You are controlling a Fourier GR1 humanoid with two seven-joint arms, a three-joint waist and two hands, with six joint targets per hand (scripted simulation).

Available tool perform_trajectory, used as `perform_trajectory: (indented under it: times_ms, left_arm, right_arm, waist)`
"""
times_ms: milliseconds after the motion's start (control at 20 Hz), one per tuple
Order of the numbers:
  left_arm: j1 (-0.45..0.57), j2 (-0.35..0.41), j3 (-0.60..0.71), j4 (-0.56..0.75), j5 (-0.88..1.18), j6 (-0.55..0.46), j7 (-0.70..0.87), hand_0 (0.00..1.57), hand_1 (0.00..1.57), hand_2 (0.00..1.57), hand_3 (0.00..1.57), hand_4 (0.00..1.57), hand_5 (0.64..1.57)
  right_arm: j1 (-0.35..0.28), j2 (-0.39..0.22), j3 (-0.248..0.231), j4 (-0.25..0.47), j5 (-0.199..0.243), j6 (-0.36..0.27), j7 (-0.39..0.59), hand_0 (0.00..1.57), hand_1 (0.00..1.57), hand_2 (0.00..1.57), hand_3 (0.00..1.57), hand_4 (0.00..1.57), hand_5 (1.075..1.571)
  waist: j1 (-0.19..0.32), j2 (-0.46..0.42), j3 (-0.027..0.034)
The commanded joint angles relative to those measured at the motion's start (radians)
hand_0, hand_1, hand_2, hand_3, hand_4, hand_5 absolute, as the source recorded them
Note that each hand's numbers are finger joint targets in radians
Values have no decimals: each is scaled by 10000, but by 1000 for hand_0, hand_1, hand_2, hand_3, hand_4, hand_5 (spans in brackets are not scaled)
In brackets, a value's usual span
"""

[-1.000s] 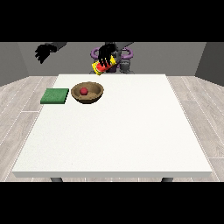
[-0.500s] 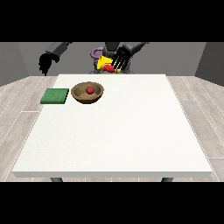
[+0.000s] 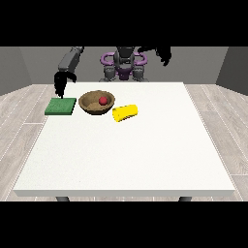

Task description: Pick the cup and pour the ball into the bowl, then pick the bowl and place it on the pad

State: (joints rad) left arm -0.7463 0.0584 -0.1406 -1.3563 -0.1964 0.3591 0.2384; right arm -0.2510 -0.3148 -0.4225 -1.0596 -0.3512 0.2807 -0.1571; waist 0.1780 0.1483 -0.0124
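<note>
The wooden bowl point(image 3: 97, 102), with the red ball point(image 3: 103, 100) inside, sits near the table's point(image 3: 126, 155) far-left corner between the green pad point(image 3: 61, 106) and the toppled yellow cup point(image 3: 125, 112). It looks rigid and light; its rim suits gripping. The hand at the view's left point(image 3: 61, 83) hangs with relaxed fingers, holding nothing; the other hand's point(image 3: 163, 52) fingers cannot be judged.

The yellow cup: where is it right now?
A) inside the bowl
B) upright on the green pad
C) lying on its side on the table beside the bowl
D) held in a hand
C: the yellow cup lies tipped over on the table just beside the bowl, with no hand on it.
</note>
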Motion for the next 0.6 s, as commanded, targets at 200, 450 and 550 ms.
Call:
perform_trajectory:
  times_ms: [200,450,550]
  left_arm:
    - [-517,2524,3196,-286,4561,-4331,-648,0,0,0,0,330,1497]
    - [-239,4003,4446,425,5610,-5870,-952,0,0,0,0,312,1508]
    - [-507,4167,4490,305,5722,-5755,-373,0,0,0,0,315,1513]
  right_arm:
    - [-461,651,-233,-297,-55,-1163,-462,0,0,0,0,0,1570]
    - [-767,846,-67,361,79,-1111,-1039,0,0,0,0,0,1568]
    - [-1268,1064,105,1192,337,-1381,-1358,0,0,0,0,0,1568]
  waist:
    - [997,907,99]
    - [766,1313,121]
    - [777,1248,130]
